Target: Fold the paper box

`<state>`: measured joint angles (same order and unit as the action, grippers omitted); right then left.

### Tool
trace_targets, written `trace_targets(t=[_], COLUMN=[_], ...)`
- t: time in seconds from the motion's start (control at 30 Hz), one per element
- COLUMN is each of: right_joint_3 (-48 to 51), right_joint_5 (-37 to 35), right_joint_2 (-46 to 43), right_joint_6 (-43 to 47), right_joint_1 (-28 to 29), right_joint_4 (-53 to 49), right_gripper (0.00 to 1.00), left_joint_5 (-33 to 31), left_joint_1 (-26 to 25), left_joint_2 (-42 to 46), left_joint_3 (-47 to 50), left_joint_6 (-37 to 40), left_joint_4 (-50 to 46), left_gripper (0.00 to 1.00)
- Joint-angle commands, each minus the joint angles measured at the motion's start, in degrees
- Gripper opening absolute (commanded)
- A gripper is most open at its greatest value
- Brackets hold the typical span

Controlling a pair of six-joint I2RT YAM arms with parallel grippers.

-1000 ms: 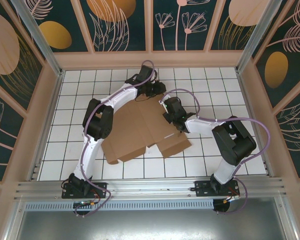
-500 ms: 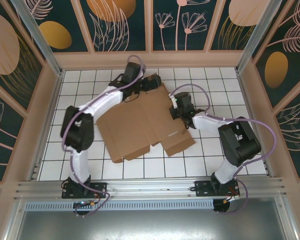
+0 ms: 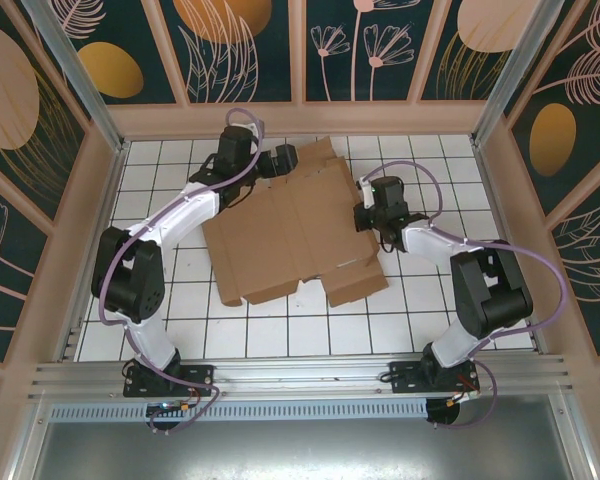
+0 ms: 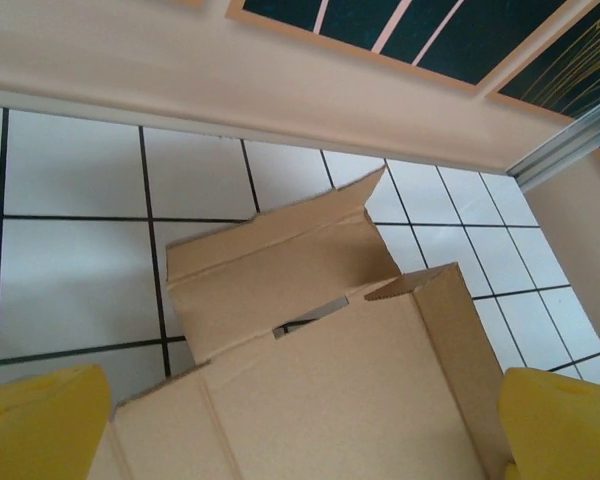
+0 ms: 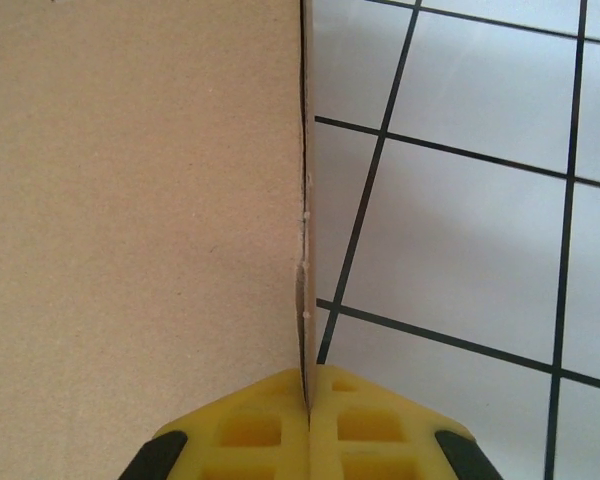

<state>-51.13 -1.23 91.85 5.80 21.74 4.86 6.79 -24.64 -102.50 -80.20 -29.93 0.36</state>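
One white-tiled table (image 3: pixel 180 330), walled on three sides, both arms reaching out over it. One paper box (image 3: pixel 280 240) on it: plain brown cardboard, opened out mostly flat, mid-table and a bit skewed. Its near flaps point toward the arm bases and its far flaps end close to the back wall (image 3: pixel 300 118).

Left arm (image 3: pixel 170 225) bends out to the left and reaches to the box's far-left corner. Right arm (image 3: pixel 480 290) comes in from the right to the box's right edge.

Left gripper (image 3: pixel 280 160): released, jaws spread wide over the far flaps. In the wrist view its yellow fingertips (image 4: pixel 40 425) sit at the two bottom corners, with cardboard spanning the gap. Can't tell if either pad touches the board.

Right gripper (image 3: pixel 364 212): clenched on the paper box's right edge. In the wrist view its yellow fingertips (image 5: pixel 380 425) are pressed together, with the board's edge running straight into the seam between them and bare tile to the right.

Small stuff, left wrist view: far flap (image 4: pixel 270 270) is creased along its length, outer half tilted up off the tiles. Next to it a pointed tab (image 4: pixel 420 285) lifts slightly. A small slot (image 4: pixel 305 322) sits at the flap's fold line.
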Motion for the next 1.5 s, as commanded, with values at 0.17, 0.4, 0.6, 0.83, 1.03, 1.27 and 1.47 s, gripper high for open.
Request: trace_targets(t=[0.17,0.4,0.6,0.83,1.03,1.27,1.47], right_joint_3=[5.2,4.0,1.8,-3.4,-7.9,-11.1,-13.6], right_joint_5=[-6.2,-13.4,-18.6,-3.9,11.7,11.7,11.5], right_joint_2=[-4.2,-2.8,-1.9,-2.4,1.6,7.2,10.2], right_joint_6=[17.8,27.9,32.3,25.9,18.2,12.5,9.8], right_joint_1=[2.4,2.9,3.4,1.1,-1.2,-1.3,-2.7], right_joint_4=[7.5,11.5,13.0,0.3,-11.0,-15.8,-18.1], right_gripper=[0.00,0.00,0.00,0.00,0.00,0.11,0.33], left_joint_5=[6.5,3.6,6.6,15.6,14.3,14.5,15.4], left_joint_1=[5.4,9.4,11.6,11.8,11.5,11.5,11.5], left_joint_2=[0.1,-2.1,-4.8,-5.3,-3.5,1.2,2.4], left_joint_3=[-1.4,-2.8,-3.9,-2.1,-3.1,1.5,3.1], left_joint_6=[8.6,12.1,10.3,5.5,7.9,12.4,13.3], left_joint_4=[0.2,-1.4,-1.1,4.6,-0.1,-2.6,-2.7], left_gripper=[0.99,0.99,0.99,0.99,0.99,0.99,0.99])
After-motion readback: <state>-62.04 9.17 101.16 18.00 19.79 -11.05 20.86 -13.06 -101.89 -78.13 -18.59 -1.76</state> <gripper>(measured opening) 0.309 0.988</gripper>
